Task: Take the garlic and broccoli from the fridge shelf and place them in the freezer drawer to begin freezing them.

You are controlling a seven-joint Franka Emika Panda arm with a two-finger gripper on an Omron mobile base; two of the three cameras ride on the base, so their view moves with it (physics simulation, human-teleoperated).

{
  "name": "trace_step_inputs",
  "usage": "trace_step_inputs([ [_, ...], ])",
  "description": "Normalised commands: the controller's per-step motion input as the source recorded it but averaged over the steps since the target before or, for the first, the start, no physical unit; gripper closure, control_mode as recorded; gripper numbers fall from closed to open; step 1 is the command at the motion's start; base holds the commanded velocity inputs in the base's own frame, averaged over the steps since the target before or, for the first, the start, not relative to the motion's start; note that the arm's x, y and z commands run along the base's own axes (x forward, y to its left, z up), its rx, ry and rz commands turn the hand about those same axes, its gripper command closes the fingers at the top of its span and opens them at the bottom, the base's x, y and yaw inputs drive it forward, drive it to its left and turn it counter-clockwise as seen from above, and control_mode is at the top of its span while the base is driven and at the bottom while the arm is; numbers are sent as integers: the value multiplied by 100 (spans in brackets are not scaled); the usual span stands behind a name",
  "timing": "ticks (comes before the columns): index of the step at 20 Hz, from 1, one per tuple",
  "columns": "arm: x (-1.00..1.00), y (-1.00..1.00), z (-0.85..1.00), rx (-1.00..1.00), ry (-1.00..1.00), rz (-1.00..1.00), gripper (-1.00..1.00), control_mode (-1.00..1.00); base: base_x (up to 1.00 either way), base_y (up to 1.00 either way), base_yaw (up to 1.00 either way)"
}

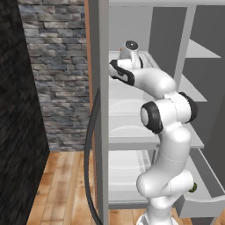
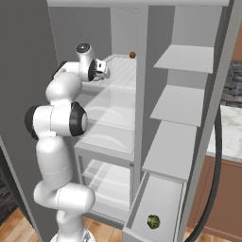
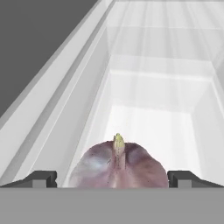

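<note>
pinkish-white garlic, dark green broccoli

The garlic is cut off below by the hand view's bottom band, so whether the claw fingertips touch it cannot be told. Inside the freezer drawer, the broccoli is in plain view. The small ball on the fridge shelf is too small to identify.

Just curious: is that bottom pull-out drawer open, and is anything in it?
Open. The freezer drawer is pulled out below the shelves, and the broccoli lies on its white floor.
</note>
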Motion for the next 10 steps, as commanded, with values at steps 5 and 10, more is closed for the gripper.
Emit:
trace_step_inputs([
  [5,3,6,-25,-2,0,0,100,-100,0,0,0],
  [10,2,1,-3,0,-3,0,100,-100,0,0,0],
])
